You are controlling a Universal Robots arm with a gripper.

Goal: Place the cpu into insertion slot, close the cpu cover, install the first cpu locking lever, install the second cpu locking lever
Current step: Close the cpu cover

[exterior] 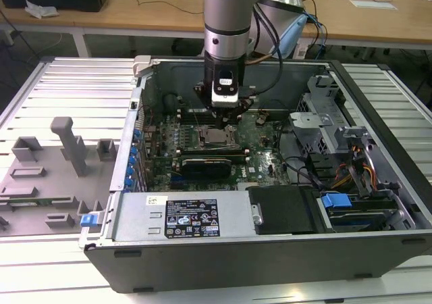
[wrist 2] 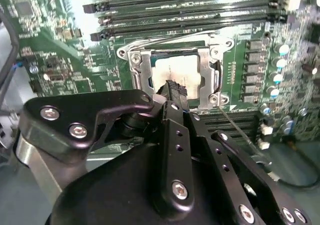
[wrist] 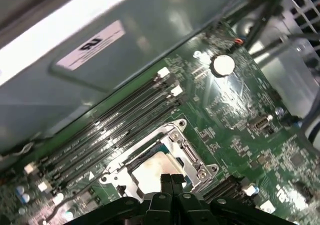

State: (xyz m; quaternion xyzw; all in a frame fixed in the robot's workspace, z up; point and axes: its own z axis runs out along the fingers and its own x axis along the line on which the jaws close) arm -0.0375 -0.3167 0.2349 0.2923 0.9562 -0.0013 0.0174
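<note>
Exterior view, starting from its left: a grey fixture tray point(exterior: 40, 182) lies well apart from the insertion slot point(exterior: 217, 139), outside the open computer case point(exterior: 270, 257). Near the case's middle the slot sits on the green motherboard point(exterior: 264, 145). The gripper point(exterior: 226, 118) hangs straight over the slot, with its tip close above it. Beyond the slot toward that view's right stand the metal drive bays point(exterior: 324, 115).

In both wrist views the gripper's fingertips point(wrist: 165, 180) are pressed together with nothing between them, poised just over one edge of the slot. The cpu point(wrist 2: 175, 70) lies inside the slot. Its pale face shows through the window of the cpu cover point(wrist 2: 207, 80), which is folded down around it; whether the frame sits fully flat I cannot tell. Long black memory slots point(wrist 2: 190, 15) run just beside the slot.

By my reading, the chip is placed and the cover is down or nearly so. Only one of the levers looks unfinished. In the second wrist view one thin wire lever point(wrist 2: 170, 39) bows along the slot's edge by the memory slots. Another lever point(wrist 2: 240, 132) juts away from the slot's corner rather than lying tucked against the frame. Only one locking step appears left to do.
</note>
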